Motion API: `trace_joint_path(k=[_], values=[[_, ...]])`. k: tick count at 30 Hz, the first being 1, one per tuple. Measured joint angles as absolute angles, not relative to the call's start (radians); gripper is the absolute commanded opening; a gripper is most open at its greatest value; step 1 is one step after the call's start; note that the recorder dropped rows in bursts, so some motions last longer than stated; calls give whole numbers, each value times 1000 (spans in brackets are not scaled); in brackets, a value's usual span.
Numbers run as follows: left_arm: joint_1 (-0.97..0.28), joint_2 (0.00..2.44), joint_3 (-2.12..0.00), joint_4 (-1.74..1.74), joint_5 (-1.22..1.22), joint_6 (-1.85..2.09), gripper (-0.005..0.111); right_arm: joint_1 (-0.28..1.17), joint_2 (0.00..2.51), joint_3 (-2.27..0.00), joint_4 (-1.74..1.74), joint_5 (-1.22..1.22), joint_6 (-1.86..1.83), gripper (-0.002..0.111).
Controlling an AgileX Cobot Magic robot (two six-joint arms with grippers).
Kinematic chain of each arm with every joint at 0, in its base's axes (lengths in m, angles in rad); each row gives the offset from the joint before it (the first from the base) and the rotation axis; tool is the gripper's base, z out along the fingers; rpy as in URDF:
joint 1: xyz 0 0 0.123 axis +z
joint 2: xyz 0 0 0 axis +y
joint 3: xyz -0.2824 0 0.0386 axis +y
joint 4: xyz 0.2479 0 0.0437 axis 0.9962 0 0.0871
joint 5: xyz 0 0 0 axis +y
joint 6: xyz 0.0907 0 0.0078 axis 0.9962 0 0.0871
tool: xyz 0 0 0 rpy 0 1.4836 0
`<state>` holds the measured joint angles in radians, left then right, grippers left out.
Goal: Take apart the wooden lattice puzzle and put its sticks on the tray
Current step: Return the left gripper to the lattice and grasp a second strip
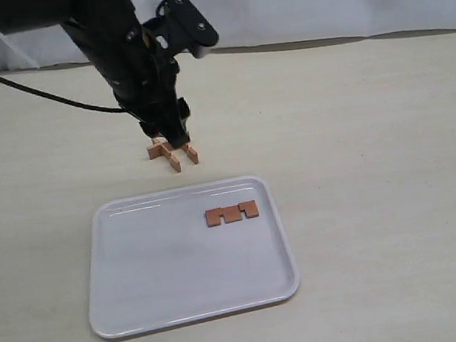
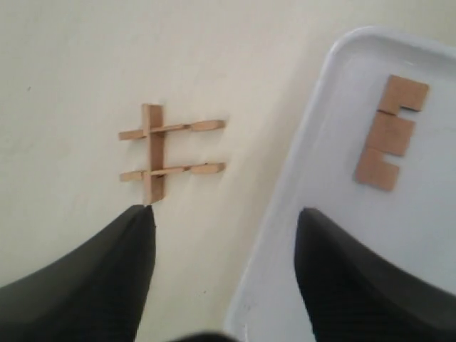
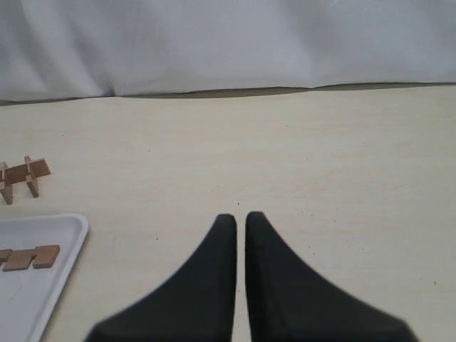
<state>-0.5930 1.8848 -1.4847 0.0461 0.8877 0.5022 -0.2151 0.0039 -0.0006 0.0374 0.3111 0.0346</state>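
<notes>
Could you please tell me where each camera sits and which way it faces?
Exterior: raised, looking down over the tray at the wooden lattice puzzle; the left gripper shows.
Left wrist: looking down on puzzle and tray; the open left gripper shows.
Right wrist: low, looking across the table to white cloth; the shut right gripper shows.
Shared: all show puzzle and tray.

There's the left hand (image 1: 174,138), hanging low off a steeply angled arm, fingers (image 2: 100,285) partly spread. And the right hand (image 3: 240,217) sits level, fingers (image 3: 203,292) almost touching.
</notes>
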Motion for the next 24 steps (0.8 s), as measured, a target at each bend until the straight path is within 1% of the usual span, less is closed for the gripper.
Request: trace_joint_path(k=[6,10,18,24], values=[[-454,1895,-1485,46,855,435,56,-215,4,-1,37,311,35,4],[-393,1928,-1485,26,839,426,56,-215,4,-1,37,311,35,4],[-374,2063,-1485,14,808,475,56,-217,4,-1,37,311,35,4],[-374,2124,-1485,13,710,491,56,-245,4,-1,37,311,35,4]])
